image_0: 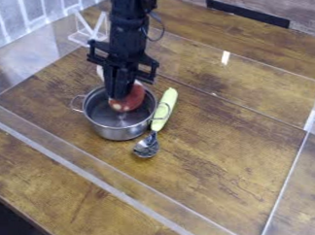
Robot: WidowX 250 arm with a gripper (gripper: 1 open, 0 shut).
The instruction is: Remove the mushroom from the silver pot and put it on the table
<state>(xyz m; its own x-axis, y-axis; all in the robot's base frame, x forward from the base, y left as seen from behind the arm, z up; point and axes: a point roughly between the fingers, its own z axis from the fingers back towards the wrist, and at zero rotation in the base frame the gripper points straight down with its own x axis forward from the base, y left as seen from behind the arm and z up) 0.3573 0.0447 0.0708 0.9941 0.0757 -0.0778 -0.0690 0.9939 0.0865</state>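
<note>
The silver pot (105, 129) stands on the table (231, 141) at centre left. Inside it sits the mushroom (130, 102), reddish-brown cap low and white stem pointing up toward the arm. My gripper (124, 90) points straight down into the pot, its black fingers drawn together on the mushroom's stem. The mushroom is still within the pot's rim. The arm hides the stem's upper part.
A spoon (162, 108) with a yellow-green handle leans against the pot's right side, its metal bowl (146, 145) on the table in front. Clear acrylic walls (68, 136) border the table at the front, left and right. A white rack (86, 29) stands at the back left.
</note>
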